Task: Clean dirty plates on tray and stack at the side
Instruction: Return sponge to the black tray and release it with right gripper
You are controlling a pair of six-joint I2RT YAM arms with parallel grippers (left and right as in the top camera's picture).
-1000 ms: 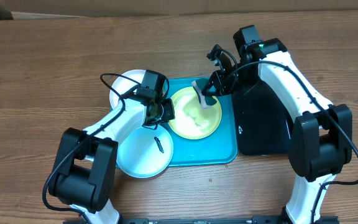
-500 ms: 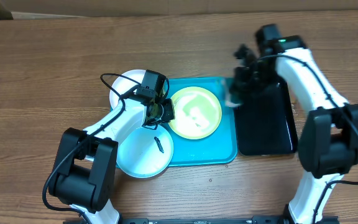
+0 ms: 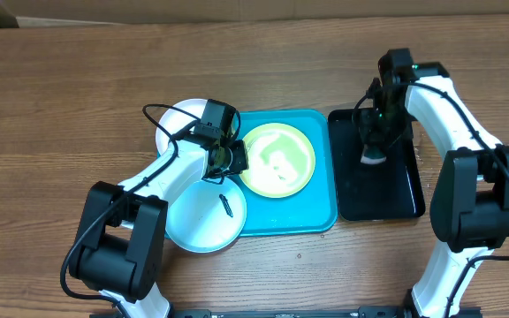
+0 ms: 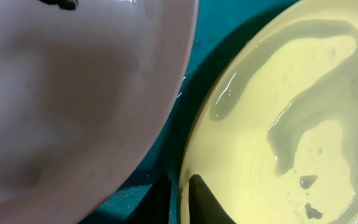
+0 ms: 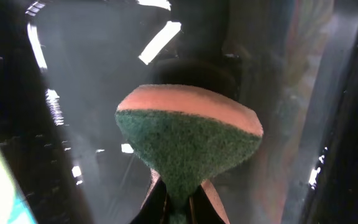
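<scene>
The yellow-green rimmed plate (image 3: 277,159) lies on the turquoise tray (image 3: 312,216), wet, with small dark specks (image 4: 309,208). My left gripper (image 3: 231,159) is part open at that plate's left rim (image 4: 194,143), one finger inside and one outside. The pale blue plate (image 3: 203,216) with a dark smear (image 3: 226,205) overlaps the tray's left edge. The white plate (image 3: 177,124) sits behind my left arm. Over the black tray (image 3: 396,199), my right gripper (image 3: 374,146) is shut on a green and pink sponge (image 5: 188,134).
The glossy black tray stands right of the turquoise tray, nearly touching it. My left arm's cable (image 3: 153,113) loops over the white plate. Bare wooden table (image 3: 60,106) lies to the left and behind.
My right gripper has carried the sponge from the yellow-green plate rightward to over the black tray. The left arm and the plates have not moved.
</scene>
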